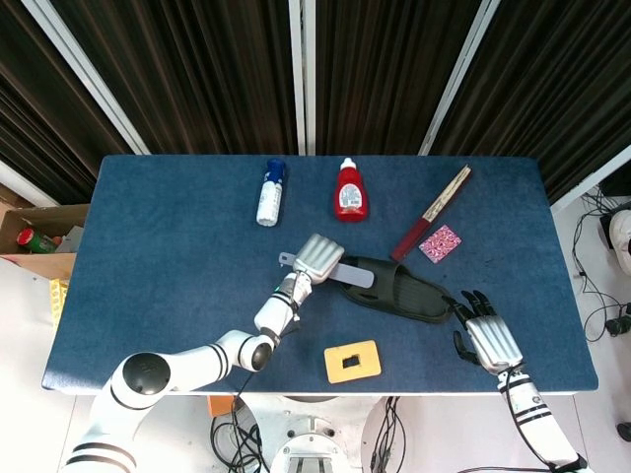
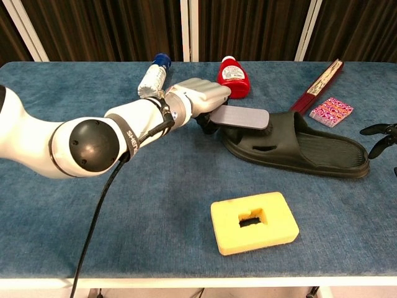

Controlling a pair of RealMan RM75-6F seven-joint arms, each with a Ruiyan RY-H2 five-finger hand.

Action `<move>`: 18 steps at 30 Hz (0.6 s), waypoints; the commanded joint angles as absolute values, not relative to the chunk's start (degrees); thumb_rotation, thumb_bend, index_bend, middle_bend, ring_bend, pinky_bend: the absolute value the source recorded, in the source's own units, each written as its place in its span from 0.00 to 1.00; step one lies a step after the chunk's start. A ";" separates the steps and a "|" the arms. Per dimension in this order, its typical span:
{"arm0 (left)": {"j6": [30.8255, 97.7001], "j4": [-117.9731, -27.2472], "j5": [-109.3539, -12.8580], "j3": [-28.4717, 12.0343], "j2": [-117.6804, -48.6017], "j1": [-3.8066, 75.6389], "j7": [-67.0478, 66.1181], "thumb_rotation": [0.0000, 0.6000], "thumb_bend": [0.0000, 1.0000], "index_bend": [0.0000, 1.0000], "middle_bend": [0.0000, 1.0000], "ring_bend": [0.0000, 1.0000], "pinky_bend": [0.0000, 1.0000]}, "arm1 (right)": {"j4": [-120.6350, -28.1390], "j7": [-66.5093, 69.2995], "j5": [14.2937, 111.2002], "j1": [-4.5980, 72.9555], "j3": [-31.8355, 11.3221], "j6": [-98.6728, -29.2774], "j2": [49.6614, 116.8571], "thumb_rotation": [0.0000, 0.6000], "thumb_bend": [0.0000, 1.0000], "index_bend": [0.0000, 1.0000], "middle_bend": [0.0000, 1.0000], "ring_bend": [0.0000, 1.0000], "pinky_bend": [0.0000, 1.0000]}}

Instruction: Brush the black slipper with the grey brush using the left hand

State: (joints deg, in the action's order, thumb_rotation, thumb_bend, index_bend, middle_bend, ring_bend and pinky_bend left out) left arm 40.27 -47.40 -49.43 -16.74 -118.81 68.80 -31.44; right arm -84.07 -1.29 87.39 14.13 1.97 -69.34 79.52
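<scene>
The black slipper lies right of the table's centre, toe strap toward the left. My left hand grips the handle of the grey brush, whose flat back faces up. The brush head rests over the slipper's toe strap. My right hand hovers off the slipper's heel end with fingers spread and nothing in it; only its fingertips show at the right edge of the chest view.
A yellow sponge lies near the front edge. At the back stand a white spray bottle, a red bottle, a folded fan and a small patterned packet.
</scene>
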 commanded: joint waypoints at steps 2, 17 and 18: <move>42.19 -45.76 -50.09 -15.30 -118.56 68.41 -35.06 1.00 0.69 1.00 1.00 1.00 1.00 | -83.96 -1.24 87.38 14.17 2.00 -69.27 79.61 1.00 0.63 0.13 0.29 0.04 0.00; 45.11 -49.34 -47.65 -19.72 -115.11 67.13 -36.04 1.00 0.69 1.00 1.00 1.00 1.00 | -84.21 -1.59 87.21 14.28 2.06 -69.21 79.59 1.00 0.63 0.13 0.29 0.04 0.00; 44.67 -51.19 -47.42 -20.42 -114.35 66.79 -34.54 1.00 0.69 1.00 1.00 1.00 1.00 | -84.16 -1.57 87.19 14.30 2.10 -69.14 79.64 1.00 0.63 0.13 0.29 0.04 0.00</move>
